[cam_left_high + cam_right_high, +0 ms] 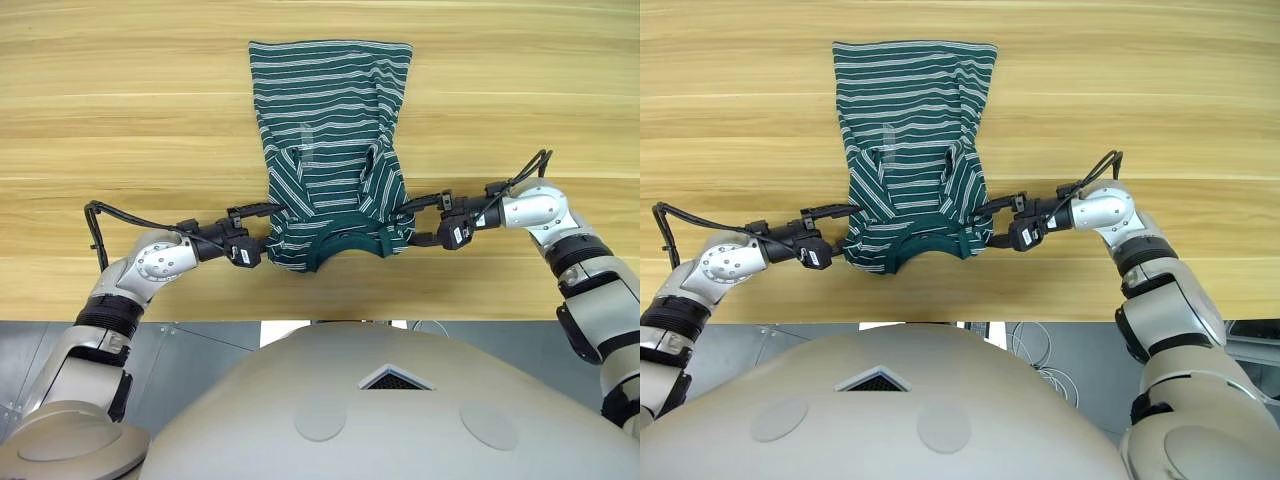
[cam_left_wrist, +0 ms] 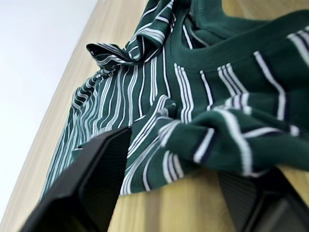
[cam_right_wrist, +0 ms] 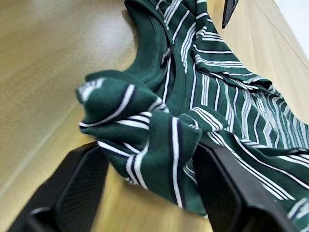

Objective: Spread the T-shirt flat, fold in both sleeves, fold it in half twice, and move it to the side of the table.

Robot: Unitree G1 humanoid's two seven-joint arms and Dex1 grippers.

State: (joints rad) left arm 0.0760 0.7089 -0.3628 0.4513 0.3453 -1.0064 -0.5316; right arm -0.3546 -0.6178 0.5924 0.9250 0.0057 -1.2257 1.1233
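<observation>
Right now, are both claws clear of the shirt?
No, the left claw and the right claw each pinch a bunched shoulder corner of the shirt.

No legible text, numbers or signs are showing on any surface. A small dark tag (image 3: 164, 55) is sitting at the inside of the collar of the T-shirt (image 1: 335, 130); any print on it is too small to make out.
</observation>
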